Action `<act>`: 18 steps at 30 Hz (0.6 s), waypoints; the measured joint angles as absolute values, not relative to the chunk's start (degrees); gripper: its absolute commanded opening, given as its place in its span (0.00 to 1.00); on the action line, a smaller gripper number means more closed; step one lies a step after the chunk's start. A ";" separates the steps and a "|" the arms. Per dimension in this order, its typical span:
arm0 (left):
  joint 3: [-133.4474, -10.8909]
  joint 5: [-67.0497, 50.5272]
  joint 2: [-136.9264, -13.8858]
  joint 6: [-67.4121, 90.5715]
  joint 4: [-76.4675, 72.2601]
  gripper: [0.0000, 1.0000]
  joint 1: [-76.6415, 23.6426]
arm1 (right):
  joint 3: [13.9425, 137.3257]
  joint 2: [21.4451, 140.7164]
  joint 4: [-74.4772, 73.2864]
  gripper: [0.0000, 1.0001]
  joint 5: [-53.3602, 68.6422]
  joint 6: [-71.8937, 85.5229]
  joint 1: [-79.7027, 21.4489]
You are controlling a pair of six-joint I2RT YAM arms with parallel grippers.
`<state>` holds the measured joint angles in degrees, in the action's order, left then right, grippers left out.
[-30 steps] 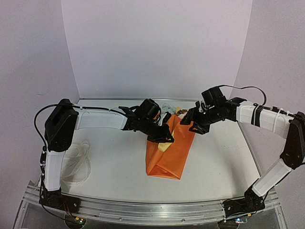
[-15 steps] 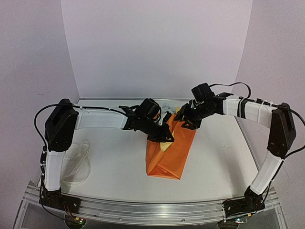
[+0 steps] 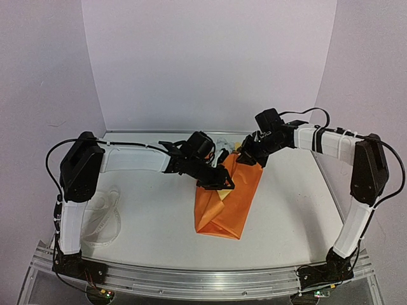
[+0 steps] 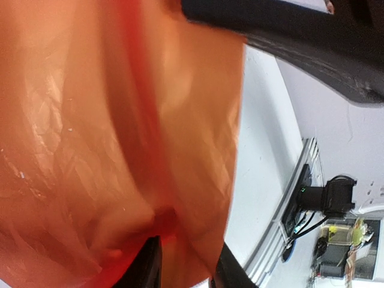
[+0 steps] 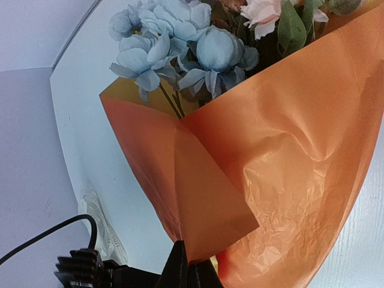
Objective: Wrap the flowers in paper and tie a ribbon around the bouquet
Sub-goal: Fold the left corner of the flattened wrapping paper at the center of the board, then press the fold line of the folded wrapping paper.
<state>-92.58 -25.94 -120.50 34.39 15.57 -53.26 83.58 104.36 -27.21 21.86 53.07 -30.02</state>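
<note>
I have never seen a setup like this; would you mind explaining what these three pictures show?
These are two robot arms bolted to the near edge of a table, each ending in a two-finger gripper. The wide picture comes from a fixed camera above and behind them. The two close-ups come from cameras on the wrists. On the table lies orange paper folded around flowers, whose blue blooms show at the far end. A ribbon lies loose at the left. The right gripper is shut on a corner flap of the paper. The left gripper sits at the paper's middle, its fingers apart with paper between them.
</note>
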 measured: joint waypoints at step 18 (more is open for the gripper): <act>-73.45 -22.73 -100.28 31.78 15.95 0.50 -53.32 | 85.13 107.28 -29.33 0.00 28.04 44.24 -26.93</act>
